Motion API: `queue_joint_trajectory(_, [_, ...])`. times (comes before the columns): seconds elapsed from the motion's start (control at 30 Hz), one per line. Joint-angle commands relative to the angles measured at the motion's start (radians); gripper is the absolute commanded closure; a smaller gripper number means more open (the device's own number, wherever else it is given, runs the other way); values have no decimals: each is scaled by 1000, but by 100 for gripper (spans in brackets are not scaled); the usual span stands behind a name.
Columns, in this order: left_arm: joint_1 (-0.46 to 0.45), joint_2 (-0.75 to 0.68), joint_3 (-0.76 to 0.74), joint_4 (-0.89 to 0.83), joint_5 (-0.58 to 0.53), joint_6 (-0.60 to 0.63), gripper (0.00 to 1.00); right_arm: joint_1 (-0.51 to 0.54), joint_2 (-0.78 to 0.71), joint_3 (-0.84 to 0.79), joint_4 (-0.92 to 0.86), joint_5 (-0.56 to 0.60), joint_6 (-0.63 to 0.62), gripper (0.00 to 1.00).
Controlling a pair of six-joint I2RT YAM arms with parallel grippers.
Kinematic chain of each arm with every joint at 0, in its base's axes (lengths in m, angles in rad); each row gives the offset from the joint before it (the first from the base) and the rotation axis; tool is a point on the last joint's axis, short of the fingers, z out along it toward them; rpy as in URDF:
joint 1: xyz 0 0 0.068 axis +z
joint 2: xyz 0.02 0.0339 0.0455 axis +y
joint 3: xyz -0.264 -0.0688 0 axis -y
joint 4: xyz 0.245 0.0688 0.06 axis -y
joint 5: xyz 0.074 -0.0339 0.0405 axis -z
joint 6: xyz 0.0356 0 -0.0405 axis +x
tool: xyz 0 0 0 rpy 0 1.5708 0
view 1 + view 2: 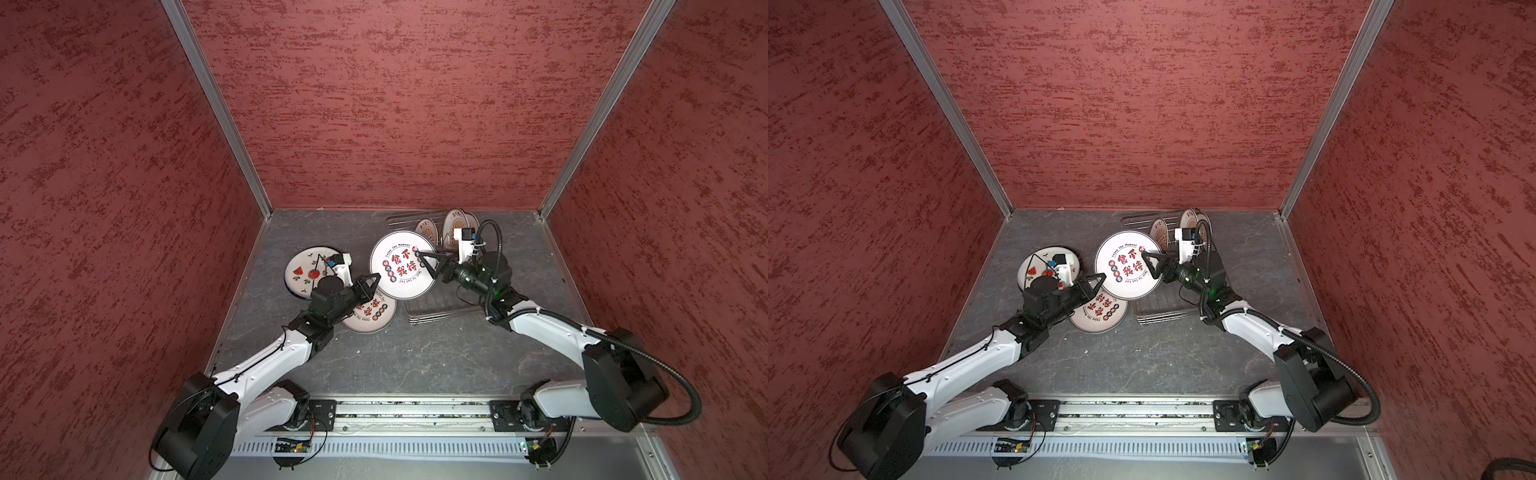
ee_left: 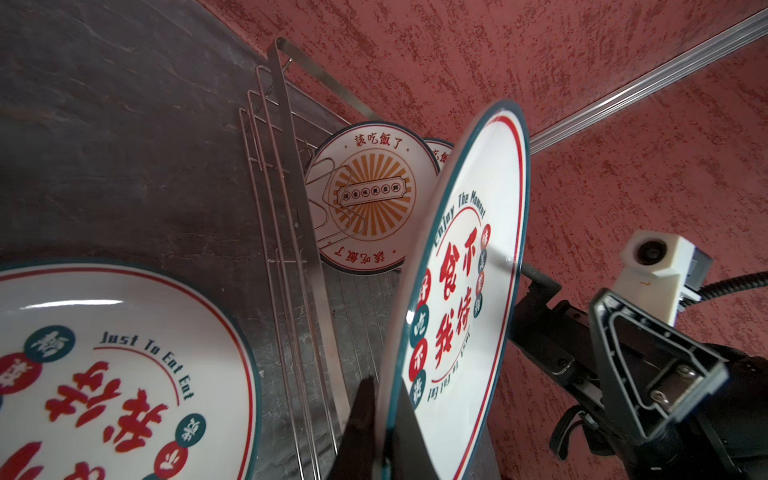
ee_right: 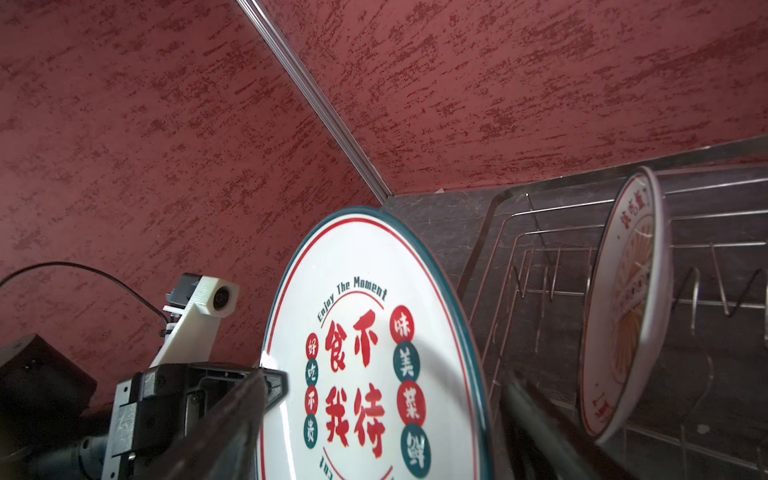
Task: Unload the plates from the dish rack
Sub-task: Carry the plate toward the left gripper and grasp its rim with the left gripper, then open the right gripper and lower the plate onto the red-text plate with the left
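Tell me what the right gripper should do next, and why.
Probably back the right gripper straight off the Enjoy The Moment plate: its jaws stand open astride the rim, while the left gripper is shut on the opposite edge.

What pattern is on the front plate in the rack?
Plate: orange sunburst, red characters; best in left wrist view.

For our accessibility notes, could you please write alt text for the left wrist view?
The left gripper is shut on the rim of a white red-lettered plate held on edge, the right gripper open at its far side. A sunburst plate stands in the dish rack beyond; a flat plate lies on the table.
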Motion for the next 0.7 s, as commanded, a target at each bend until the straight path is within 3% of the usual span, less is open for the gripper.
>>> queue_joint_trajectory(0.0, [-4,-42,23,11,-29,16,100,4,-15,43,-48,26,-24,1])
queue_joint_trajectory(0.2, [5,-132,-2,-38,-76,21,100,5,-34,47,-42,44,-29,1])
queue_joint_trajectory(0.67, [124,-458,-67,-332,-86,-57,100,5,0,247,-294,-16,-272,1])
